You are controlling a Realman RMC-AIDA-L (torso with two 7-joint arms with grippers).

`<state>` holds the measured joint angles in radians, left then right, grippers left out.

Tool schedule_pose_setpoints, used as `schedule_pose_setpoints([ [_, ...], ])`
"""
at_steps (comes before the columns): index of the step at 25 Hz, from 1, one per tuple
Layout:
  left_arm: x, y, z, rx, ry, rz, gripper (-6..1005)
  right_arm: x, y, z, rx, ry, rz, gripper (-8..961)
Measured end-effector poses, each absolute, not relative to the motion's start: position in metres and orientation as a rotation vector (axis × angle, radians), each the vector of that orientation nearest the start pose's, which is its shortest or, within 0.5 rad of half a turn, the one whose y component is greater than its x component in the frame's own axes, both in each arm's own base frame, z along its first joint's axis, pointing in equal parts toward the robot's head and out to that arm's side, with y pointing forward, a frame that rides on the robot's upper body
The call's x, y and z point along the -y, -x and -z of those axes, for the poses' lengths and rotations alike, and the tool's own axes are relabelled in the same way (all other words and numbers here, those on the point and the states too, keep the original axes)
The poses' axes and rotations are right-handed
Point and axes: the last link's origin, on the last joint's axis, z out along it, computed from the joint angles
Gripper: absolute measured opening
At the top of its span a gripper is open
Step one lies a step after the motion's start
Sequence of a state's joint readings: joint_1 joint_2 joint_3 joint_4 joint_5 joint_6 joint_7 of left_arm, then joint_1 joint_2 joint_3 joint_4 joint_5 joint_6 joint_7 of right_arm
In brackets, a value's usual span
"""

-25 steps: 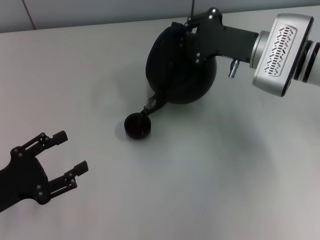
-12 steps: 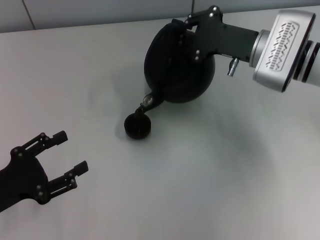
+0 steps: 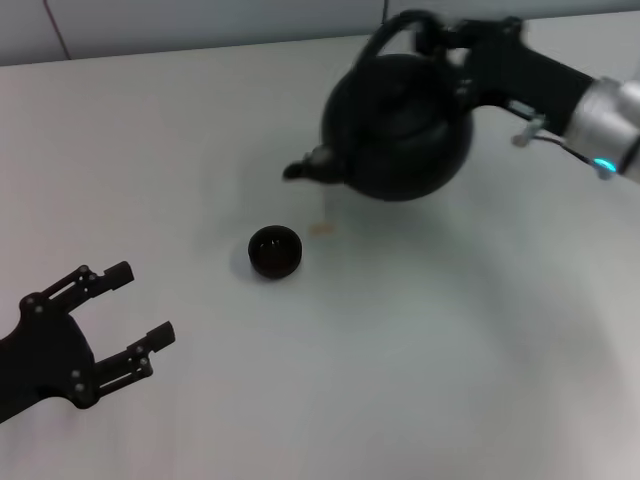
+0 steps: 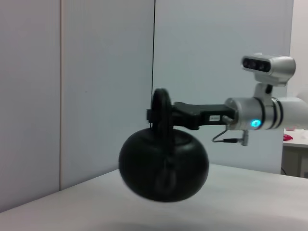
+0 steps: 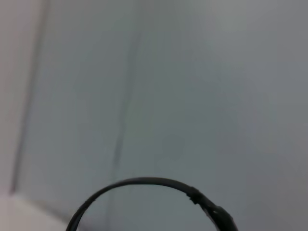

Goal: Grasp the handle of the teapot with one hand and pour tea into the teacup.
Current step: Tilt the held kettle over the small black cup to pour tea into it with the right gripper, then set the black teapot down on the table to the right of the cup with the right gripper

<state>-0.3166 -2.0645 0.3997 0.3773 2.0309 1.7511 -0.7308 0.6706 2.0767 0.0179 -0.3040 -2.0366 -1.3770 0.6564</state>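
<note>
Gripping the handle [image 3: 405, 22] of the teapot [image 3: 398, 128], the right gripper [image 3: 455, 40] reaches in from the far right corner of the worktop [image 3: 420, 340], its black fingers clamped on the arched loop. We see the teapot lifted clear of the surface near the far edge and close to level, with its short spout [image 3: 305, 167] pointing toward the left edge. In the left wrist view the teapot [image 4: 163, 163] hangs above the worktop [image 4: 250, 197] with a gap under its belly, and the handle [image 4: 160, 115] stands edge-on, held by the right gripper [image 4: 166, 114] coming in from the side on its silver-grey arm. The right wrist view shows only the thin upper arc of the handle [image 5: 139, 182] against a pale wall.

We find the teacup [image 3: 274, 251] standing upright on the worktop near its middle, apart from the teapot and nearer the front edge than the spout tip. A small brownish spot [image 3: 322, 230] lies on the surface just beside the teacup, between it and the teapot.

We note the left gripper [image 3: 125, 318] resting low over the near left corner, well apart from both vessels, its two fingers spread wide and holding nothing.
</note>
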Motion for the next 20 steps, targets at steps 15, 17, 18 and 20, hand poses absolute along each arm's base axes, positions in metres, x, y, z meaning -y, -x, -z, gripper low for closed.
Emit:
schedule_pose_setpoints([
  [15,-0.236,0.316,0.011,0.293,2.529,0.922,799,-0.334,-0.318,0.003,-0.526,1.991,-0.822,89],
  [17,-0.235,0.316,0.011,0.294,2.531,0.922,799,-0.333,-0.320,0.005,-0.531,1.988,-0.812,89],
  [18,-0.235,0.316,0.011,0.294,2.531,0.922,799,-0.332,-0.321,0.006,-0.536,1.987,-0.804,90],
  [20,-0.235,0.316,0.012,0.295,2.534,0.921,799,-0.330,-0.324,0.011,-0.550,1.981,-0.781,90],
])
